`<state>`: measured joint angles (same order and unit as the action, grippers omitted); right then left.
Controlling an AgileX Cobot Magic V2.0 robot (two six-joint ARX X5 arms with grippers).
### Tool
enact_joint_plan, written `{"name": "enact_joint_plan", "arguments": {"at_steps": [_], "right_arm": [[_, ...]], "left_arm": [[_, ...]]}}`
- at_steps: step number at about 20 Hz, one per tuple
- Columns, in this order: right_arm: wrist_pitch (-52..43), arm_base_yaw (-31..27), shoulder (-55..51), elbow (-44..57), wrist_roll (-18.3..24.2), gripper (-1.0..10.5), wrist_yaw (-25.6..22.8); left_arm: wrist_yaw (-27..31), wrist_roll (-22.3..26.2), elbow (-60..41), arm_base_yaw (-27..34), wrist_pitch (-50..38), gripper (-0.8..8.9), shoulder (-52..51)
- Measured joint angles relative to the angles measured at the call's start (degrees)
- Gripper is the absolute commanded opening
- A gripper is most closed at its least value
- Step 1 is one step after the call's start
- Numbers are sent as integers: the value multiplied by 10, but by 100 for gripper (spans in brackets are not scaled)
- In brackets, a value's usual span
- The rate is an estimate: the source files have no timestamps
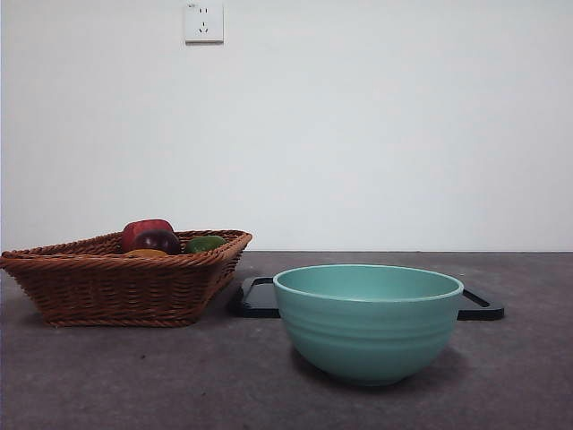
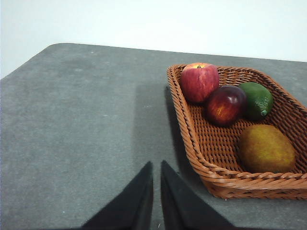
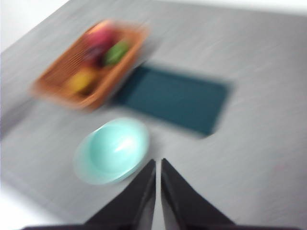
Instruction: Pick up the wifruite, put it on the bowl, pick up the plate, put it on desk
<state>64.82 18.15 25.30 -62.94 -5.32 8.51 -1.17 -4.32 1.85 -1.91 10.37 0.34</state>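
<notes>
The wifruite (image 2: 266, 148) is a small orange-brown oval fruit lying in a brown wicker basket (image 2: 195, 143); only a sliver of it shows in the front view (image 1: 146, 253). The teal-green bowl (image 1: 367, 321) stands empty on the desk (image 1: 134, 376), in front of a flat black tray (image 1: 255, 300). My left gripper (image 2: 156, 168) is shut and empty, above the desk beside the basket. My right gripper (image 3: 158, 165) is shut and empty, high above the bowl (image 3: 112, 151) and tray (image 3: 175, 98); that view is blurred.
The basket (image 1: 125, 278) at the left also holds a red apple (image 2: 199, 81), a dark red-purple fruit (image 2: 225, 105) and a green fruit (image 2: 256, 99). A white wall with a socket (image 1: 203, 22) is behind the desk.
</notes>
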Motion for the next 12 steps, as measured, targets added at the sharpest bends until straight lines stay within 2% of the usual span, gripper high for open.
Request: {"name": "enact_joint_plan", "arguments": {"at_steps": [2,4,7,9,12], "right_arm": [[-107,-64,-53,87,49,9,-12],[-272,-115,-106,216,80,9,-10],[-473,-151,-162,409,85,9,-8],[-531,-157,-188,486,85,9,-12],[-548,-159,-215,546,85,9,-28]], "left_arm": [[0,0,0,0,0,24,0],[0,0,0,0,0,24,0],[0,0,0,0,0,24,0],[0,0,0,0,0,24,0],[0,0,0,0,0,24,0]]}}
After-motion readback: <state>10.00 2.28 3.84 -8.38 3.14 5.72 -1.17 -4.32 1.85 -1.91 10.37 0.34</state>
